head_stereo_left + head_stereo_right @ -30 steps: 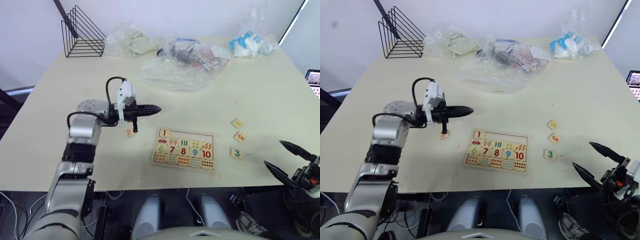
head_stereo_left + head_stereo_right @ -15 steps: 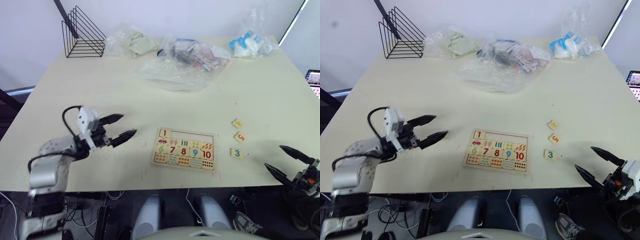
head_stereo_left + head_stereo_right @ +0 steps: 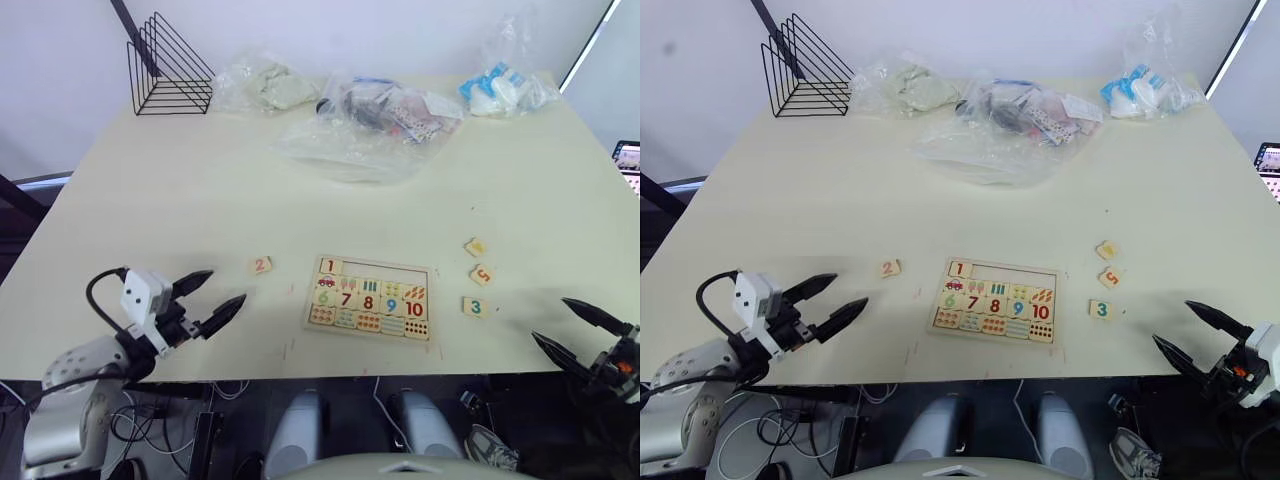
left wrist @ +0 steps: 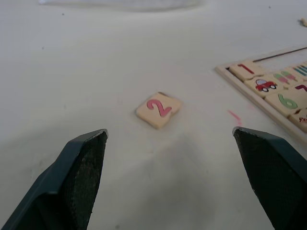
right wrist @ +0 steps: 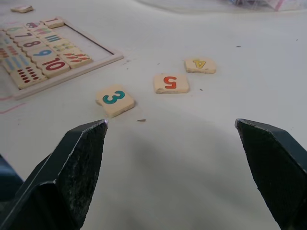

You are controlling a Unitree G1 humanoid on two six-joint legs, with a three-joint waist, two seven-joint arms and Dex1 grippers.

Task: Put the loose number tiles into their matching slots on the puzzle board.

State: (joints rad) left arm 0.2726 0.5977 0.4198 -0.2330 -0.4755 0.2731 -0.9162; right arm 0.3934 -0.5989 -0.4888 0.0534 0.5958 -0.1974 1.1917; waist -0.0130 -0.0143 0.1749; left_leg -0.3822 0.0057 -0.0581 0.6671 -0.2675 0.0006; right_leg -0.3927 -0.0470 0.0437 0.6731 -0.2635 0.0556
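1. Board (image 3: 368, 300) lies flat near the front edge of the table (image 3: 200, 190), about midway between my two arms.
2. Its top row holds tile 1 (image 3: 330, 266) in the leftmost slot; the other four slots (image 3: 385, 271) of that row show bare wood.
3. The three lower rows of the board are full: pictures over the digits 6 to 10, and dot tiles along the front.
4. Tile 2 (image 3: 260, 265) lies loose on the table just left of the board, apart from its rim, face up and turned a little askew in my left wrist view.
5. Tile 3 (image 3: 475, 306) lies to the right of the board, near its front right corner, not touching it.
6. Tile 5 (image 3: 481, 274) sits just behind the 3, and tile 4 (image 3: 475, 246) just behind the 5; the three make a loose column, each apart from the next.
7. My left gripper (image 3: 208, 297) hovers over the front left part of the table, fingers spread wide and holding nothing, pointing toward the 2, which lies ahead of the tips and between them in my wrist view.
8. My right gripper (image 3: 578, 331) hangs at the front right edge of the table, fingers likewise spread and holding nothing, with the 3 nearest ahead of it, then the 5 and the 4.
9. At the back of the table stand a black wire rack (image 3: 168, 65) on the left and several clear plastic bags (image 3: 370, 115) with things inside, well away from the board.
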